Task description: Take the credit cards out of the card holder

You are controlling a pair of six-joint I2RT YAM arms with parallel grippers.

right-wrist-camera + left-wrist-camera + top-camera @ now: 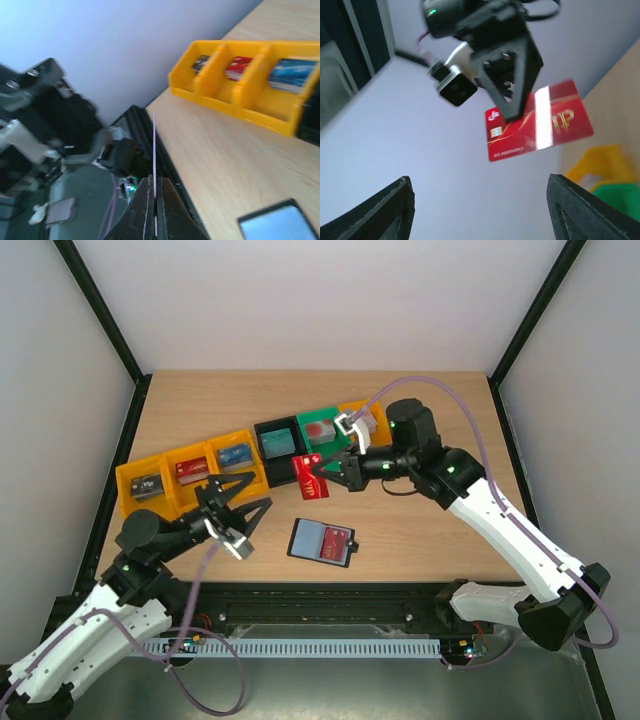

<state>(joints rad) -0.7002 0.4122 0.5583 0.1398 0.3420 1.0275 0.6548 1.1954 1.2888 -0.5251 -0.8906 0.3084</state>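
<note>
This is looking like a robotics lab cell; white panels [320, 300] and black frame posts [100, 310] are enclosing a wooden table [200, 400].

The red card [538, 122] is hard, glossy plastic; a white streak of glare runs across its face and the gold lettering shines. The right gripper [322, 472] looks like matt black plastic. The table [420, 530] is pale wood, finely grained, with a dull finish. The yellow bins [240, 90] are smooth moulded plastic with a soft sheen. The card holder [322, 541] has a matt black edge and a smoother blue-grey inside.
</note>
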